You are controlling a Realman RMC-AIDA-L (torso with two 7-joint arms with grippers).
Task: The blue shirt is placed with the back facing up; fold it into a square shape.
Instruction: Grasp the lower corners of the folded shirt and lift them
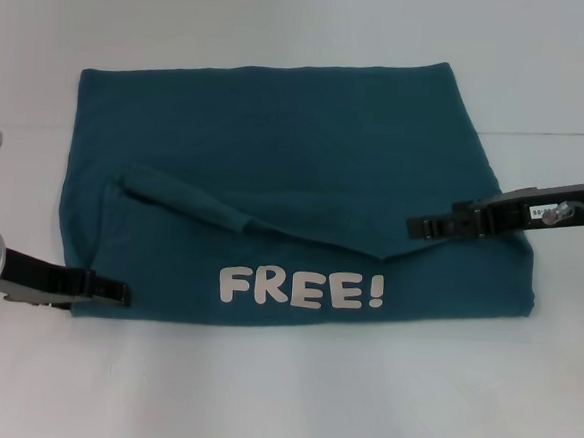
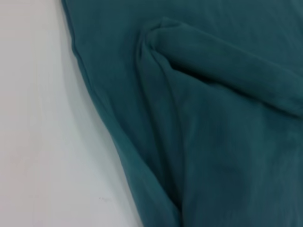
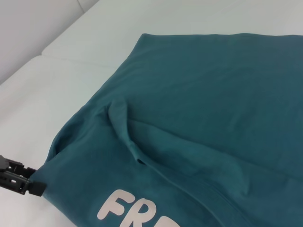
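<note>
- Centrally on the white surface (image 1: 279, 399): shirt (image 1: 276, 158), partly folded into a rough rectangle, dark teal.
- Folded up over the shirt's near part, a strip showing white "FREE!" lettering (image 1: 300, 289); upper edge of that strip slanting across the shirt's middle.
- Just above the lettering, toward the shirt's left side, a rolled sleeve lump (image 1: 178, 199), lying diagonally.
- At the shirt's near-left corner: left gripper (image 1: 116, 292), black fingers touching the cloth edge, low on the surface; cannot tell how far apart, nor whether any cloth is pinched.
- Over the shirt's right edge, at the fold line: right gripper (image 1: 417, 227), fingers wide apart; no cloth is held.
- Left wrist view: only teal cloth folds beside bare surface.
- Right wrist view: shirt (image 3: 213, 94), part of the lettering, left gripper (image 3: 19, 179) at the corner.
</note>
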